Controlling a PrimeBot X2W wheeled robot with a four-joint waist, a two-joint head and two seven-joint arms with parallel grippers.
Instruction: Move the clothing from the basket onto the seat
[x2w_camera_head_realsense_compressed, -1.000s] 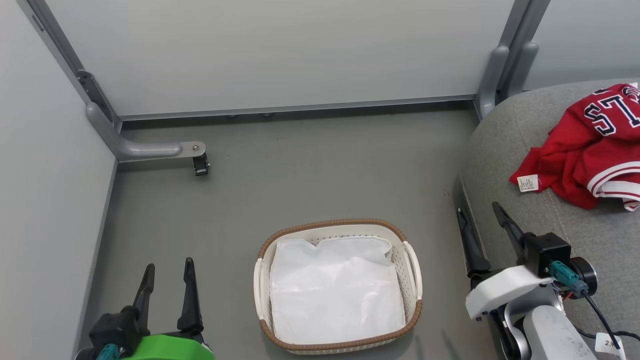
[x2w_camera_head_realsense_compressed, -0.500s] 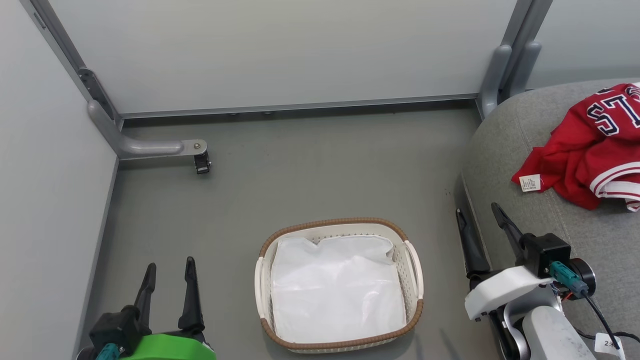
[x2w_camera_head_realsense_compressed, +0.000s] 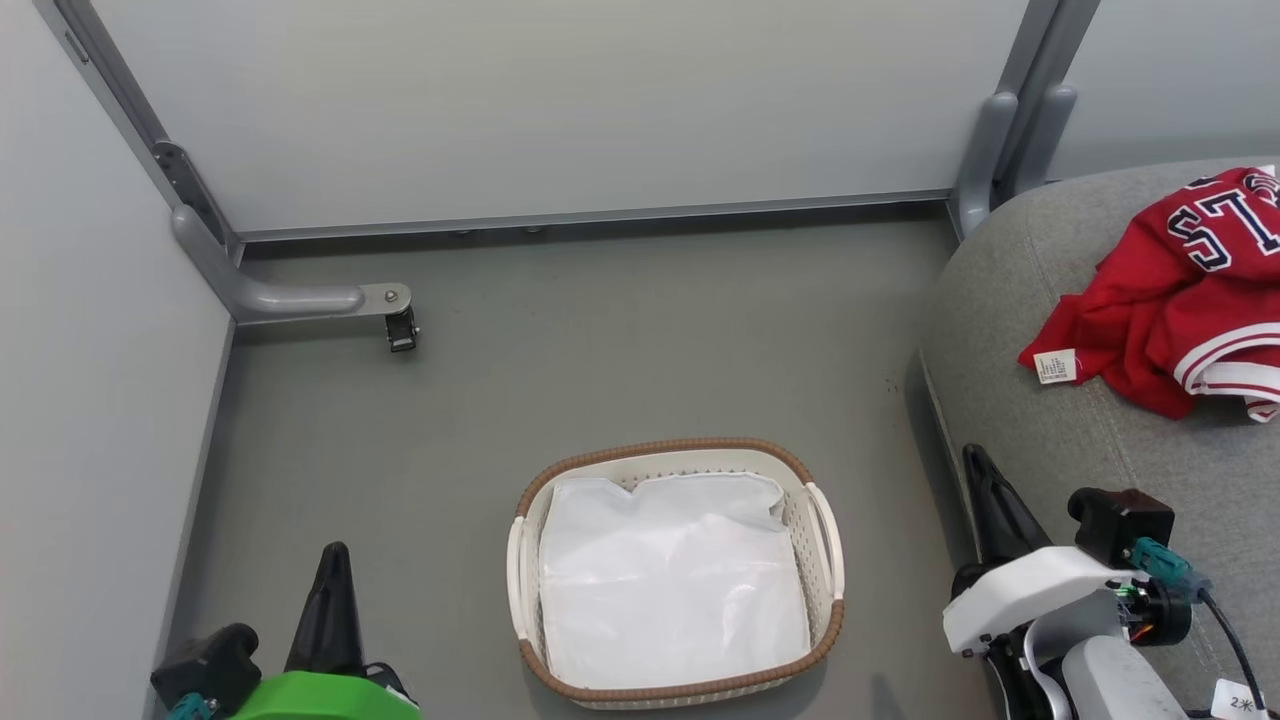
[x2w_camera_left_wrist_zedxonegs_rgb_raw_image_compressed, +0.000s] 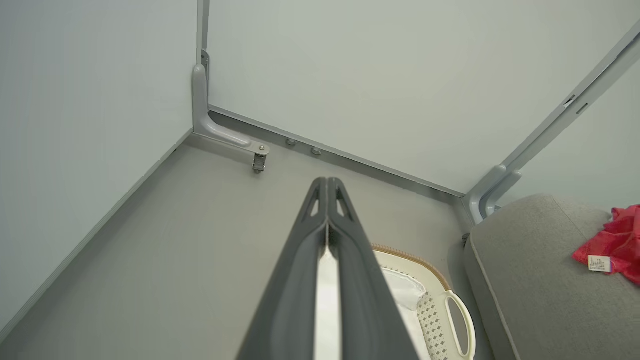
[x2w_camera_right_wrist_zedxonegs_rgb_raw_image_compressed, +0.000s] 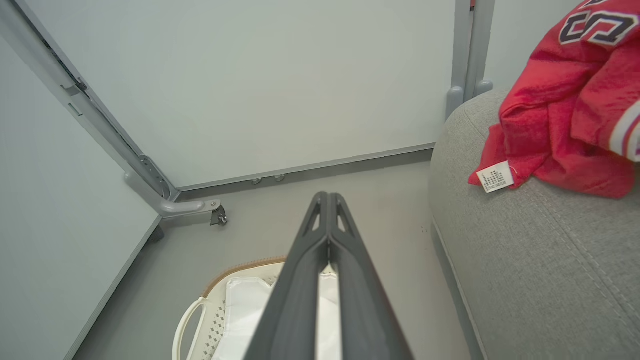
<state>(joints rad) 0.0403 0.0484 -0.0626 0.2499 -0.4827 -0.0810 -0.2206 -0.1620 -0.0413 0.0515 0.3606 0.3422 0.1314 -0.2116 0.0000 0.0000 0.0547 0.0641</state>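
The red clothing with white striped trim and navy lettering lies crumpled on the grey seat at the right; it also appears in the right wrist view and left wrist view. The white basket with its brown rim stands on the floor, holding a plain white liner sheet. My left gripper is shut and empty at the lower left, its fingers pressed together. My right gripper is shut and empty beside the seat's front edge, tips meeting.
Pale partition walls enclose the grey floor. A grey metal foot with a small black caster juts from the left corner. Grey posts stand at the back right corner next to the seat.
Both grippers went from open to shut and drew back toward the bottom of the head view. Clothing, basket and liner stayed where they were.
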